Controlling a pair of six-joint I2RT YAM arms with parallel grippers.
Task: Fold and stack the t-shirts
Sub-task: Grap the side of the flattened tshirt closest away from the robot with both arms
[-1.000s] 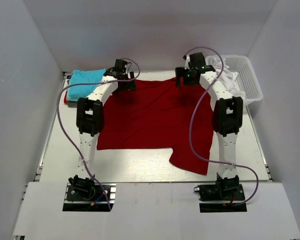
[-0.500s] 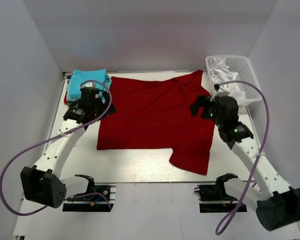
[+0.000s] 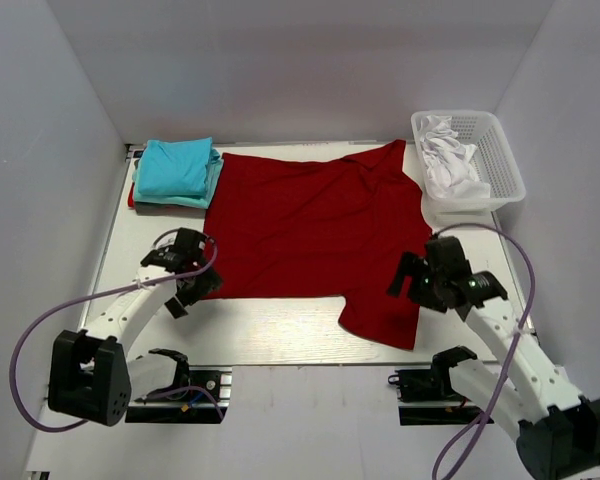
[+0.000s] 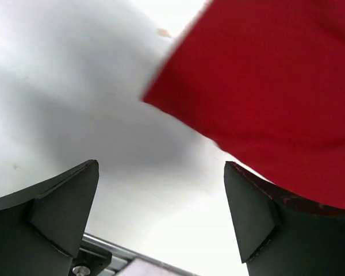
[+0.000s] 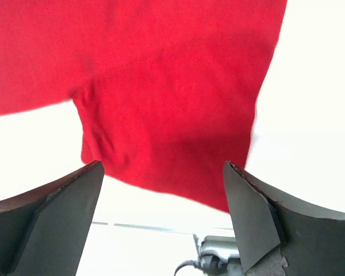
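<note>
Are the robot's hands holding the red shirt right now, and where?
No, nothing is held. The left gripper and the right gripper are both open and empty, near the front edge of the red t-shirt.

Top camera looks down from 6 o'clock over the table (image 3: 280, 340). Wrist cameras, close and seemingly facing downward, share with it the 7 and 5 o'clock corners of the dark red t-shirt (image 3: 310, 225).

red t-shirt (image 3: 310, 230): I count one
turquoise folded t-shirts (image 3: 175, 168): I see one stack, at least two layers, exact number unclear
basket (image 3: 507, 168): one
white cloth (image 3: 448, 160) in it: one heap, pieces uncountable
grippers: two, left gripper (image 4: 161, 165), right gripper (image 5: 163, 165)
</note>
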